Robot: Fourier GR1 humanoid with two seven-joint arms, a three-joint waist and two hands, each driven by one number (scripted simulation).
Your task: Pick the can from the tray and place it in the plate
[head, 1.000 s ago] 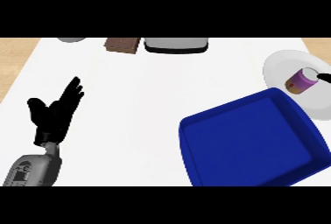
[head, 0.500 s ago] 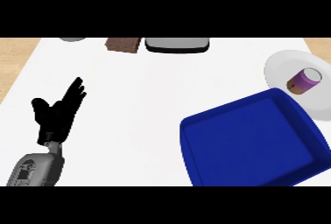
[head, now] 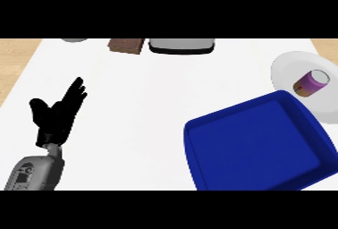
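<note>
A purple can (head: pixel 310 83) with a pale top stands upright on the white plate (head: pixel 290 67) at the right edge. The blue tray (head: pixel 260 143) sits in front of the plate at the lower right and holds nothing. My left hand (head: pixel 58 114) rests open at the left, fingers straight and pointing up, far from both tray and plate. My right hand shows nowhere in the head view.
Along the counter's far edge stand a brown block (head: pixel 127 45), a grey and black appliance (head: pixel 181 45) and part of a grey round object (head: pixel 74 40). Wooden floor (head: pixel 13 58) shows past the counter's left side.
The right hand's fingers, seen beside the can a second ago, have left the view. The can now stands on the plate. The left hand has not moved.
</note>
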